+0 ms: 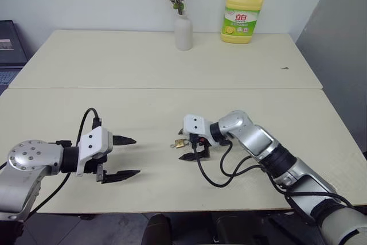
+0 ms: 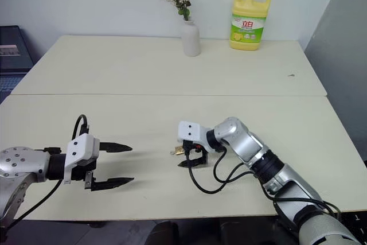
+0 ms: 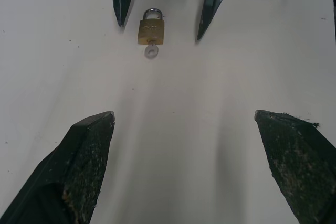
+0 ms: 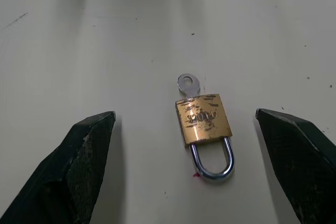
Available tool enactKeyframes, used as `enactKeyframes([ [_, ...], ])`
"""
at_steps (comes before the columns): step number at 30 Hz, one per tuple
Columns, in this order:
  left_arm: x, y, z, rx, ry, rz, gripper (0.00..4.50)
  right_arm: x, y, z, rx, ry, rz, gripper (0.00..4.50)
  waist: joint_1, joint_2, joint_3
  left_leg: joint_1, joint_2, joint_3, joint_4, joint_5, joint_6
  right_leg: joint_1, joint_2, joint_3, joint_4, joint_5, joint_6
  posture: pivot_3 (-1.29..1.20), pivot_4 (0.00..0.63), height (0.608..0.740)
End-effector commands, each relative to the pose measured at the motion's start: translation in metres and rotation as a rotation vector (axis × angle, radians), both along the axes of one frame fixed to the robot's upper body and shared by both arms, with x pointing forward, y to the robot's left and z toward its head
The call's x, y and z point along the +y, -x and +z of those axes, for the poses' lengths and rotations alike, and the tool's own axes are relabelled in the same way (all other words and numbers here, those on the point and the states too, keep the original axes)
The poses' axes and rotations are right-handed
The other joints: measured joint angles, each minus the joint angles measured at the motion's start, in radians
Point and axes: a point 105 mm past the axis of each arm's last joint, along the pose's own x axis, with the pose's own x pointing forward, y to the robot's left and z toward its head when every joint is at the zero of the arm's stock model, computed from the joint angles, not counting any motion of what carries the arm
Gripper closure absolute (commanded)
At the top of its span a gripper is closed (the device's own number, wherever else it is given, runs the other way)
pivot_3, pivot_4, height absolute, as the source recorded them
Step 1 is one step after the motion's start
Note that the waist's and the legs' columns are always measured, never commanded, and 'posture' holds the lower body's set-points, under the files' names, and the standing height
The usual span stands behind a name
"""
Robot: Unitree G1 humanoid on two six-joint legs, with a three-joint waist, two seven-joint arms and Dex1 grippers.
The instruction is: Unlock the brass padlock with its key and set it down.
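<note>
left end effector [image 1: 127, 157]: fingers spread, pointing right | right end effector [image 1: 184, 148]: fingers spread, pointing left, angled down

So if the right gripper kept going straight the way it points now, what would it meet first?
Most likely the brass padlock, lying flat on the table between the open right gripper's fingers, its key sticking out of the body. The fingers angle downward, so they might touch the tabletop beside it first.

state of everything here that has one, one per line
padlock: flat on the table, shackle closed, between the right gripper's open fingers, not gripped
key: in the keyhole, bow sticking out
left gripper: open, holding nothing, facing the padlock
right gripper: open, straddling the padlock
soap bottle: upright, pump on
vase: upright, holding dried flowers
</note>
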Motion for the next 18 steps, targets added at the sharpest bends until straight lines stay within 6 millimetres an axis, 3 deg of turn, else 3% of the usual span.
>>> enactKeyframes([
  [1,-0.003,0.0,0.003,-0.019,-0.016,-0.025,0.01,0.002,-0.006,0.007,-0.031,0.004,0.013,0.0,0.0,0.0,0.0,0.0,0.0,0.0,0.0,0.0,0.0,0.0,0.0,0.0,0.001,0.0,0.0,0.0,0.15,0.74],
  [6,-0.003,-0.002,0.003,-0.019,-0.017,-0.026,0.01,0.001,-0.012,0.0,0.028,0.022,-0.022,0.0,-0.001,0.0,0.0,0.0,0.0,-0.001,0.0,0.0,0.0,-0.003,0.001,0.0,0.008,-0.002,-0.003,0.0,0.15,0.74],
  [9,-0.003,-0.003,0.003,-0.019,-0.016,-0.027,0.0,-0.002,-0.016,-0.003,0.032,0.039,-0.035,0.84,-0.001,0.0,0.0,0.0,0.0,-0.001,0.0,0.0,0.0,-0.003,0.001,-0.001,0.008,-0.002,-0.003,0.0,0.15,0.74],
  [16,-0.003,-0.004,0.001,-0.014,-0.013,-0.021,0.0,-0.003,-0.017,-0.007,0.025,0.049,-0.045,3.29,-0.002,0.0,0.0,0.0,0.0,-0.001,0.0,0.0,0.0,-0.003,0.001,-0.001,0.008,-0.002,-0.003,0.0,0.15,0.74],
  [17,-0.002,-0.005,0.0,-0.013,-0.008,-0.015,0.0,-0.004,-0.017,-0.007,0.02,0.049,-0.045,3.58,-0.002,0.0,0.0,0.0,0.0,-0.001,0.0,0.0,0.0,-0.003,0.001,-0.001,0.008,-0.002,-0.003,0.0,0.15,0.74],
  [18,-0.002,-0.005,0.0,-0.011,-0.006,-0.011,0.0,-0.004,-0.017,-0.007,0.018,0.049,-0.045,3.57,-0.002,0.0,0.0,0.0,0.0,-0.001,0.0,0.0,0.0,-0.003,0.001,-0.001,0.008,-0.002,-0.003,0.0,0.15,0.74],
])
